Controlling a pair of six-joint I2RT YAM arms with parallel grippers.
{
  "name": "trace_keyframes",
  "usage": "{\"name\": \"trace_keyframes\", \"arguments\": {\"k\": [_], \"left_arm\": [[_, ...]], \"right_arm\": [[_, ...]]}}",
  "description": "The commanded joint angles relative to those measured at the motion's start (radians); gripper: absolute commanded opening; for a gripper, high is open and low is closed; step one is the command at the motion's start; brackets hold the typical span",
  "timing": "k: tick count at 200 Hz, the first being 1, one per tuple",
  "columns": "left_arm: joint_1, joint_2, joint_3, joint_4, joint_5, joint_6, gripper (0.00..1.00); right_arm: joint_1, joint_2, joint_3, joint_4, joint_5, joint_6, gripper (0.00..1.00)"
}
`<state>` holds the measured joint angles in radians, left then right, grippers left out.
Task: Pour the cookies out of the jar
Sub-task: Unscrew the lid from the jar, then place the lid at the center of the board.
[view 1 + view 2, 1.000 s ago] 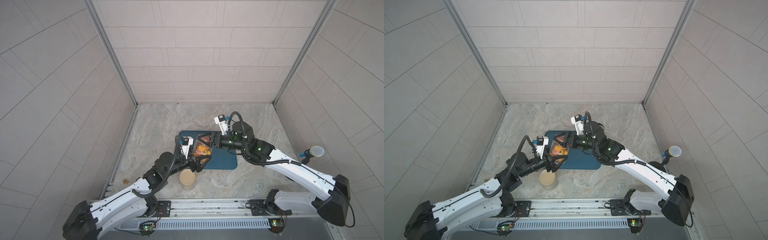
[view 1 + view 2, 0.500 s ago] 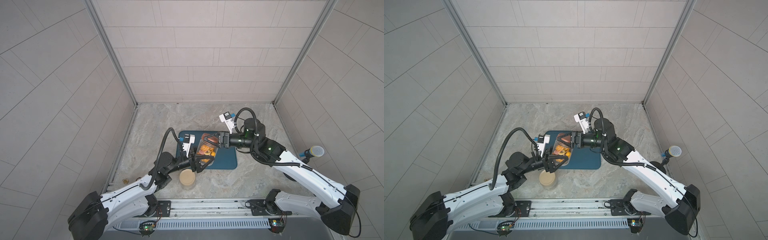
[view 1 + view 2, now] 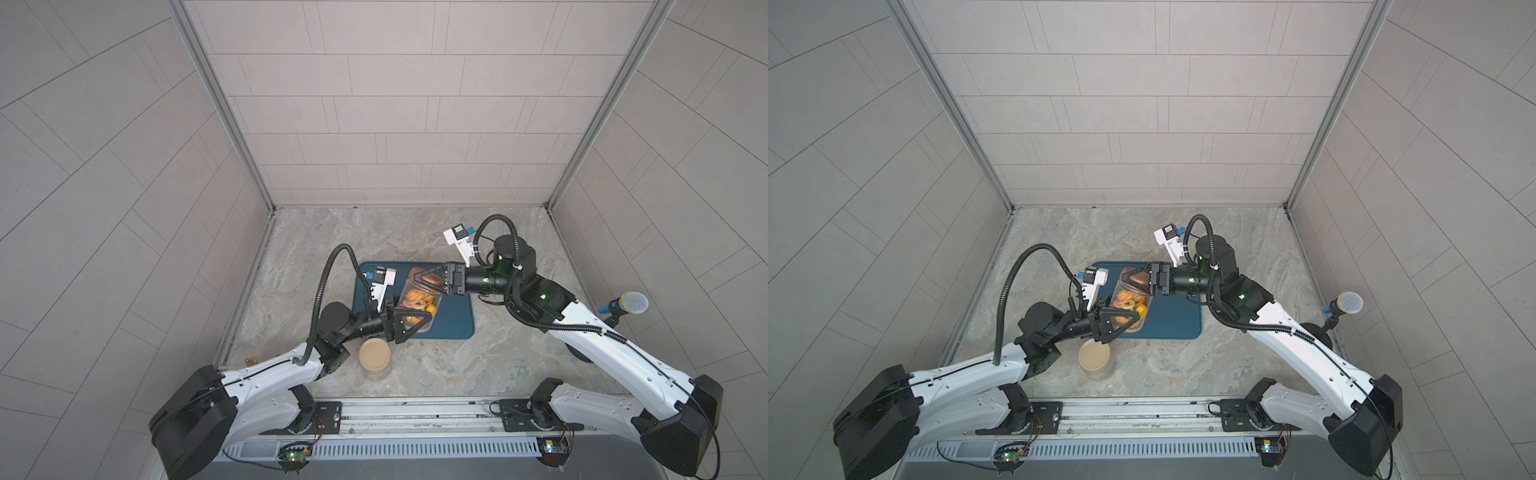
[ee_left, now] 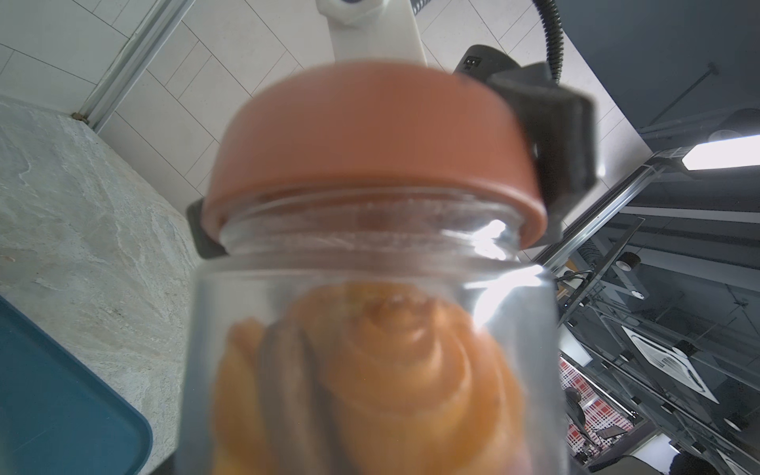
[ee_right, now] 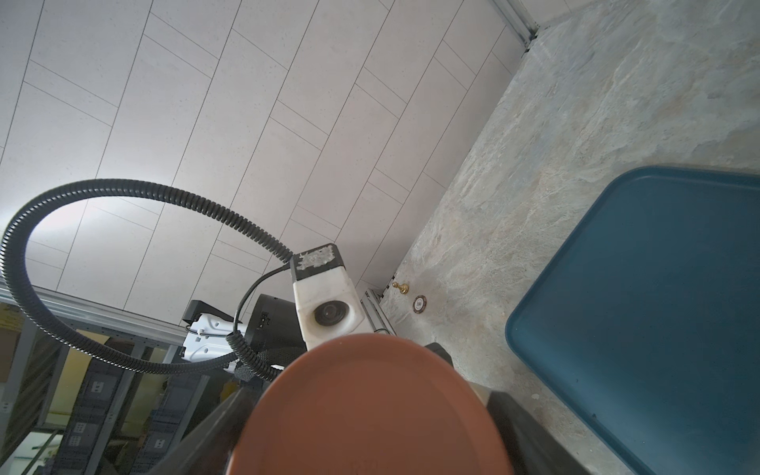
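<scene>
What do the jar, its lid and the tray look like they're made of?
The jar: clear and glossy, glass or hard plastic, can't tell which; cookies show through and a bright glare sits on its shoulder. The lid: reddish-brown, matte, smooth, likely plastic. The tray: dark teal, smooth with a soft sheen and rounded raised rim, probably moulded plastic.

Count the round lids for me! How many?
2. The reddish-brown lid is on the jar held in the left gripper; the beige lid caps a second jar beside the blue tray. None seems hidden.
</scene>
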<state>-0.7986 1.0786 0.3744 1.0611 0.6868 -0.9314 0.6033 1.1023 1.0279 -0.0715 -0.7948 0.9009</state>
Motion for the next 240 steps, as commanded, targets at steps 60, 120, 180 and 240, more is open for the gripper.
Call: {"name": "trace_keyframes", "arguments": {"k": [60, 120, 180, 240], "left_arm": [[0.006, -0.103, 0.010, 0.051, 0.043, 0.071, 0.00], [0.006, -0.215, 0.045, -0.246, -0.081, 0.263, 0.00], [0.004, -0.439, 0.105, -0.813, -0.456, 0.510, 0.00], [0.006, -0.453, 0.125, -0.930, -0.559, 0.519, 0.00]], "right_arm": [[-0.128, -0.051, -0.002, 0.141, 0.069, 0.030, 0.00], [-0.268, -0.076, -0.018, -0.197, 0.264, -0.077, 0.00], [-0.284, -0.031, -0.051, -0.752, 0.932, -0.288, 0.00], [-0.362, 0.099, -0.170, -0.725, 1.046, -0.322, 0.00]]}}
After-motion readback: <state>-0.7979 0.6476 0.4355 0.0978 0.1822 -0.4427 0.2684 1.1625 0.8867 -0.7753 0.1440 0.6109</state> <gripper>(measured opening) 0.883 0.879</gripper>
